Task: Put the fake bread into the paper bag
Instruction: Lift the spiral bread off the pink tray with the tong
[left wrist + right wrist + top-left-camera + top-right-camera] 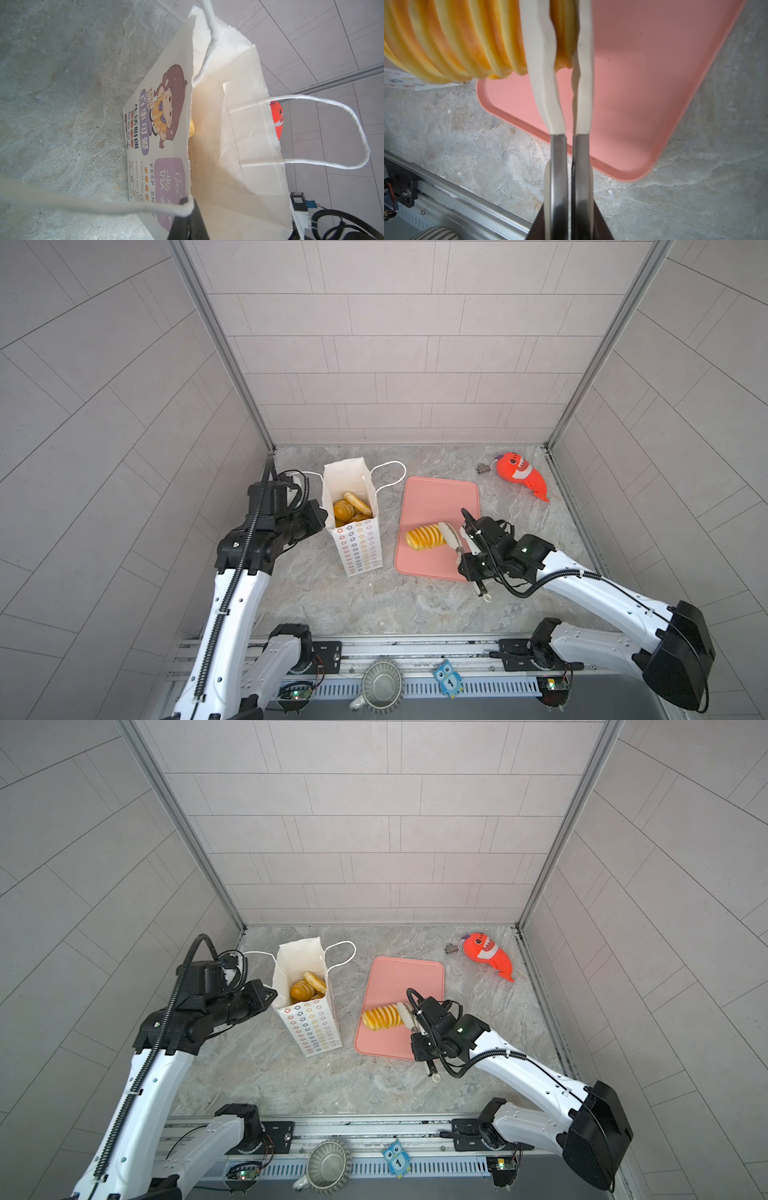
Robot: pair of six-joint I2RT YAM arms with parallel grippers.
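Clamping the rim of the upright paper bag [357, 547] with the left gripper [188, 205], jaws tight. Squeezing white-tipped tongs [449, 537] in the right gripper [467, 561], nipping one end of a ridged roll [422, 537] over the pink tray [440, 497]. Holding more fake bread [351, 508] inside the bag. Reading "KEEP SM", "FIGHTING" on the bag's face; "1" on the owl tag [448, 684].
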